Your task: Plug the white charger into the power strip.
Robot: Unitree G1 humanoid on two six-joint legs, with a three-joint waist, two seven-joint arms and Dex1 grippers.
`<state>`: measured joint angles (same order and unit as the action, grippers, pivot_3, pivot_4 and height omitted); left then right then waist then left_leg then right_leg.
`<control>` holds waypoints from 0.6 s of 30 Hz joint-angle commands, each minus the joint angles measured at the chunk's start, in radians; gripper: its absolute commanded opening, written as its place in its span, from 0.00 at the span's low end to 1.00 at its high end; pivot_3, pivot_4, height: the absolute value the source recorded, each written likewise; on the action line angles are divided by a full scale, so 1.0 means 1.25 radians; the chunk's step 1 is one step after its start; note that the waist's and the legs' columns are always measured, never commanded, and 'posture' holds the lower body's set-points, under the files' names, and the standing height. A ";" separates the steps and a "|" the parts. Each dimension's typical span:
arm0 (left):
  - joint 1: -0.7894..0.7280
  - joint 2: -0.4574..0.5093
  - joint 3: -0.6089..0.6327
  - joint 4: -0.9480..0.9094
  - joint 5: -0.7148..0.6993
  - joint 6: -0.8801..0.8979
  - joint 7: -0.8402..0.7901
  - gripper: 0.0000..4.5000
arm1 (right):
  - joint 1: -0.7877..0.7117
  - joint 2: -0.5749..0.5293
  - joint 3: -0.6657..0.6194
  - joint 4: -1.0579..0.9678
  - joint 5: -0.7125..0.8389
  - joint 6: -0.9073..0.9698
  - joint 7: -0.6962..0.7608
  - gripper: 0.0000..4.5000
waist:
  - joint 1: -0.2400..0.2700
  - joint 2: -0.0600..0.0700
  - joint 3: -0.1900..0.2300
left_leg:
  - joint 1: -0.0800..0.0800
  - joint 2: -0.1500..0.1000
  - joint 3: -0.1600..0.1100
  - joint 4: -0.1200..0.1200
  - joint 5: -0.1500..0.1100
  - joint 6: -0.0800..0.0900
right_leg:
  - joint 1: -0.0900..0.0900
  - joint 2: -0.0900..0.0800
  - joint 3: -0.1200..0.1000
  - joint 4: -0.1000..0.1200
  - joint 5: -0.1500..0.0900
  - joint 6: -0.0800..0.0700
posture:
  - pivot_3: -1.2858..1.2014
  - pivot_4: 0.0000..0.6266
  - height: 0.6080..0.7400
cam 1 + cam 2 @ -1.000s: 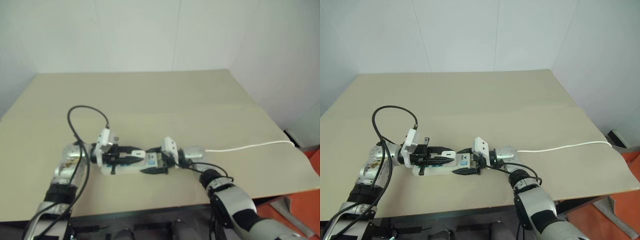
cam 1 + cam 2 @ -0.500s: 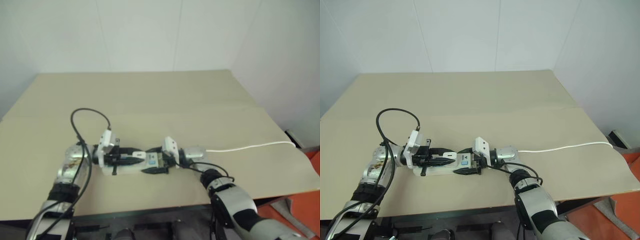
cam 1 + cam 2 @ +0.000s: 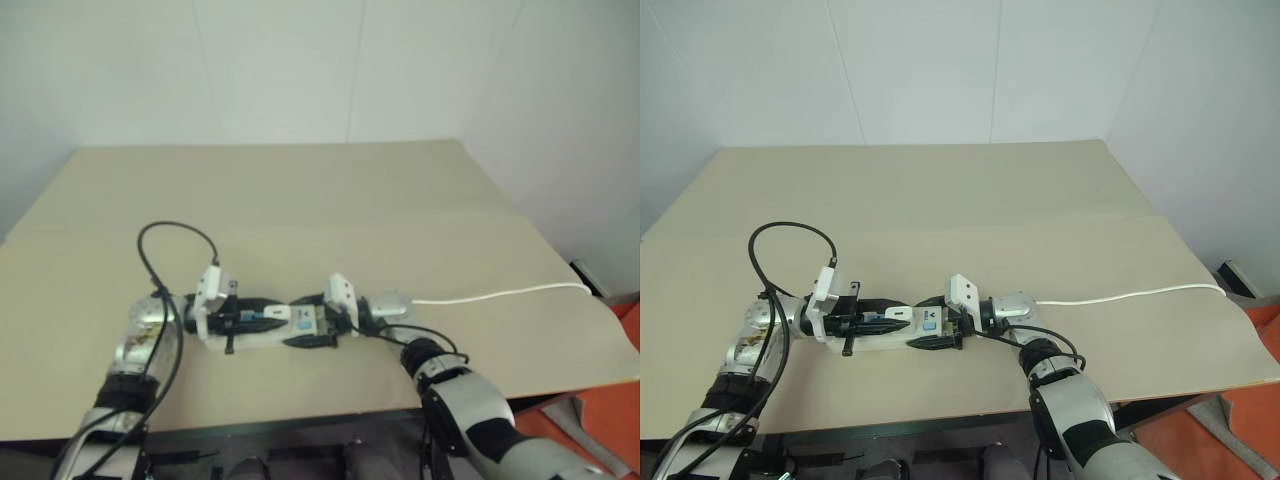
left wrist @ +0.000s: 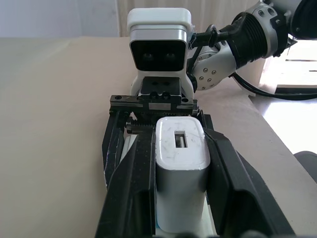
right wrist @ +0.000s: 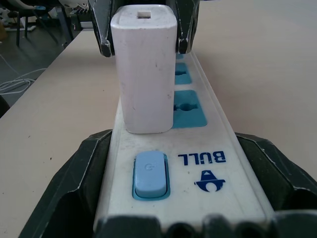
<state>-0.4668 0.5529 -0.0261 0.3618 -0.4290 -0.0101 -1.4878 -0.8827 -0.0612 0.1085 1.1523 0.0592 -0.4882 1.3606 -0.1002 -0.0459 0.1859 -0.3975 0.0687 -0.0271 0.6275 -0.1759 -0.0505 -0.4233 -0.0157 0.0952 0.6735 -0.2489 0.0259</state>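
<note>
The power strip (image 5: 198,163) lies flat on the table, a long white bar with blue socket faces (image 5: 188,106) and a blue switch (image 5: 150,173). My right gripper (image 3: 932,330) is shut on its switch end, one black finger (image 5: 79,183) on each long side. The white charger (image 5: 144,69) stands upright on the strip just past the switch, its base against the strip's face. My left gripper (image 4: 178,136) comes from the opposite end and is shut on the charger (image 4: 179,173), fingers (image 4: 131,198) pressed to its two sides. The charger's prongs are hidden.
The strip's thin white cord (image 3: 1120,296) runs right across the tan table (image 3: 990,200) to its right edge. A black cable (image 3: 790,235) loops above my left wrist. A white wall stands behind the table.
My left gripper, with the charger in it, has sunk slightly onto the strip. The right gripper and the strip have kept still.
</note>
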 commanded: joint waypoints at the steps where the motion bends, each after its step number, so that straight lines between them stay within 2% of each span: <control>1: 0.033 0.025 -0.028 0.014 0.042 0.036 0.005 0.39 | -0.001 -0.016 -0.006 -0.020 0.003 0.008 0.007 0.76 | -0.001 0.000 0.000 | 0.000 0.000 0.000 0.000 0.000 0.000 | 0.000 0.000 0.000 0.000 0.000 0.000 | 0.52 0.24 1.00; 10: 0.022 0.030 -0.025 0.004 0.041 0.039 -0.006 0.99 | -0.003 -0.015 -0.006 -0.020 0.003 0.008 0.007 0.76 | 0.002 0.001 0.000 | 0.001 0.000 0.000 -0.001 0.000 0.000 | 0.000 0.000 0.000 -0.001 0.000 0.000 | 0.52 0.24 1.00; 14: 0.007 0.046 -0.011 -0.021 0.031 0.037 -0.017 0.99 | -0.002 -0.010 -0.005 -0.020 0.003 0.006 0.005 0.76 | 0.002 0.001 0.000 | 0.001 0.000 0.000 -0.001 0.000 0.000 | 0.000 0.000 0.000 -0.001 0.000 0.000 | 0.52 0.24 1.00; 18: -0.043 0.118 0.008 -0.072 0.018 0.128 -0.022 0.99 | 0.001 -0.006 -0.005 -0.021 0.004 0.006 0.003 0.76 | 0.001 0.001 0.000 | -0.001 0.000 0.000 -0.001 0.000 0.000 | -0.001 0.000 0.000 -0.001 0.000 0.000 | 0.52 0.24 1.00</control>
<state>-0.4720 0.6632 -0.0431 0.3317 -0.3911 0.1140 -1.5077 -0.8815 -0.0669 0.1066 1.1482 0.0618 -0.4871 1.3647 -0.0984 -0.0450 0.1857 -0.3987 0.0688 -0.0272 0.6268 -0.1759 -0.0504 -0.4246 -0.0157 0.0950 0.6727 -0.2490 0.0260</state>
